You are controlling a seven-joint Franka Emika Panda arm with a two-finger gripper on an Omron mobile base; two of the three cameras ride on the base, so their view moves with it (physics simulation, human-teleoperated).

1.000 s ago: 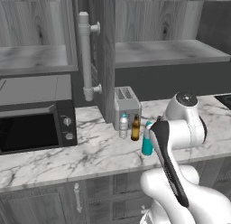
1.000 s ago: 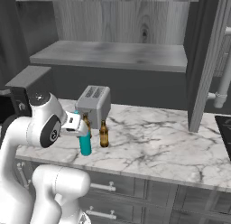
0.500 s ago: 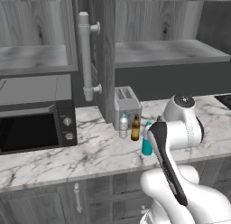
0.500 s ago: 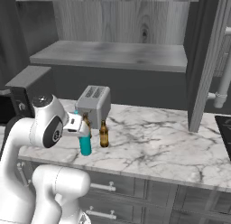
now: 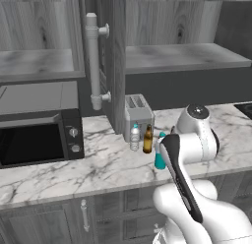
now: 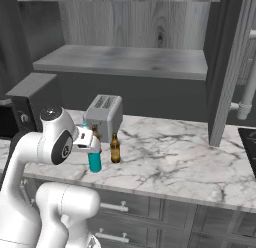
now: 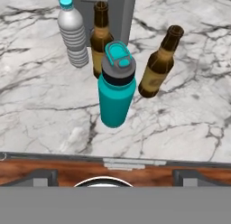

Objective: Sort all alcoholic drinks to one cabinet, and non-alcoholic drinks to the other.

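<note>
A teal flask with a dark cap stands on the marble counter, ahead of my gripper, which is open with its fingers spread wide and nothing between them. One amber beer bottle stands just behind the flask, the other to its right. The clear ribbed water bottle is at the left. In the right base view my gripper hovers in front of the flask, with a beer bottle beside it. The two wall cabinets are open above the counter.
A grey toaster stands right behind the drinks. A black microwave sits on the counter to the left. An open cabinet door with a pale bar handle hangs above the toaster; another door juts out at the right.
The arm has shifted slightly, bringing the hand a little closer to the teal flask. The bottles have not moved.
</note>
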